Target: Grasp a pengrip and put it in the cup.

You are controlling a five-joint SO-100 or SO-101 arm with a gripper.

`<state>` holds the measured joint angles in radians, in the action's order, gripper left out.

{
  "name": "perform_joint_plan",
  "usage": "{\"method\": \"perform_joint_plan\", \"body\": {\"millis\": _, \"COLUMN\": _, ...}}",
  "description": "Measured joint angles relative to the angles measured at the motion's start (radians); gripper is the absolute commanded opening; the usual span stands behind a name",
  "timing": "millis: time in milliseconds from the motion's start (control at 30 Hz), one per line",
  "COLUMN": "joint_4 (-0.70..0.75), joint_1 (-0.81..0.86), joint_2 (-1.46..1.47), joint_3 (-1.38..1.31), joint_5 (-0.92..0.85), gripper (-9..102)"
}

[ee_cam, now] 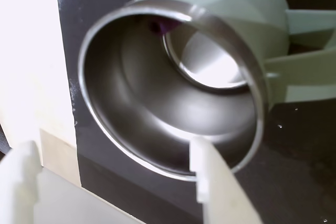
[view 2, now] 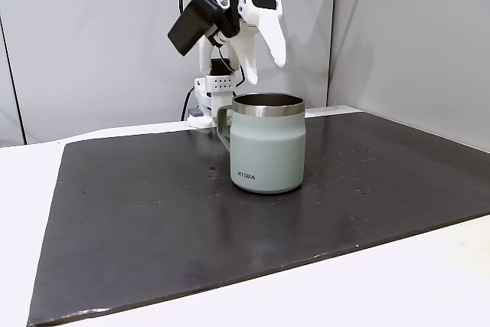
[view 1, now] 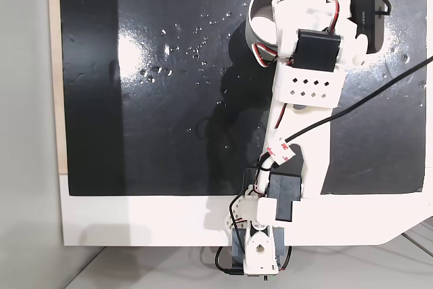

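The cup (view 2: 268,147) is a pale grey-green steel mug standing upright on the black mat, its handle toward the arm in a fixed view. In the wrist view I look down into the shiny inside of the cup (ee_cam: 157,108). A bit of the lilac pengrip (ee_cam: 163,24) lies inside, at the edge of the bottom. My gripper (view 2: 264,69) hangs just above the rim, open, with nothing between its white fingers (ee_cam: 212,177). From above, the arm covers much of the cup (view 1: 253,30).
The black mat (view 1: 169,113) covers most of the white table and carries scattered water droplets (view 1: 154,71). A black camera module (view 1: 365,1) rides on the wrist. The arm's base (view 1: 257,245) sits at the table's near edge. Grey walls stand behind.
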<state>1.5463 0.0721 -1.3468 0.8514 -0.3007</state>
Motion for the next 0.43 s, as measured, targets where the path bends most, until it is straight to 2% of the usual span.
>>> {"method": "perform_joint_plan", "body": {"millis": 433, "joint_4": 0.005, "joint_1": 0.006, "joint_2": 0.000, "joint_3": 0.000, "joint_5": -0.015, "gripper": 34}}
